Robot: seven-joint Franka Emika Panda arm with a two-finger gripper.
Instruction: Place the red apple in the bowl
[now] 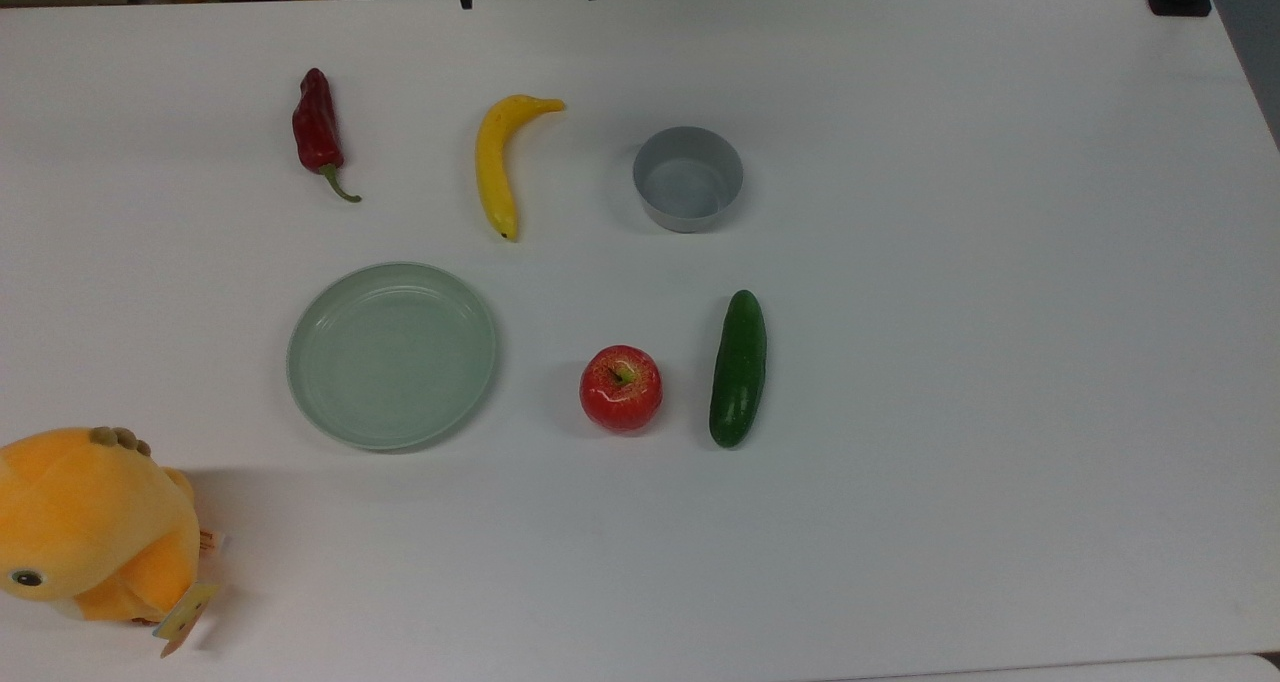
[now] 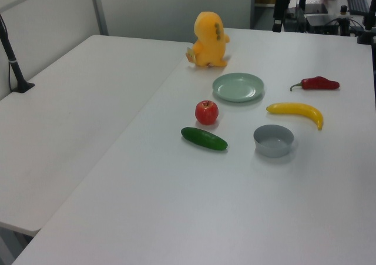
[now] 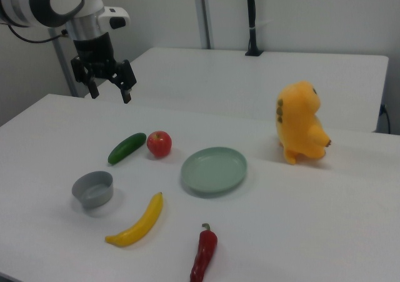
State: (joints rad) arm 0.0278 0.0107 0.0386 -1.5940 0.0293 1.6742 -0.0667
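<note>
Gripper (image 3: 110, 87) is held high above the table (image 1: 1000, 362), fingers apart, nothing between them; nothing has been grasped yet. Apple (image 1: 621, 389) is seen on the table's middle, just beside the cucumber (image 1: 738, 369), apart from it. Bowl (image 1: 688, 179) is seen empty, nearer the top view's far edge. Reaching, grasping, carrying and releasing are all judged still to be done.

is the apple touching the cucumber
Apart: the top view shows a strip of bare table between the apple and the cucumber.
</note>
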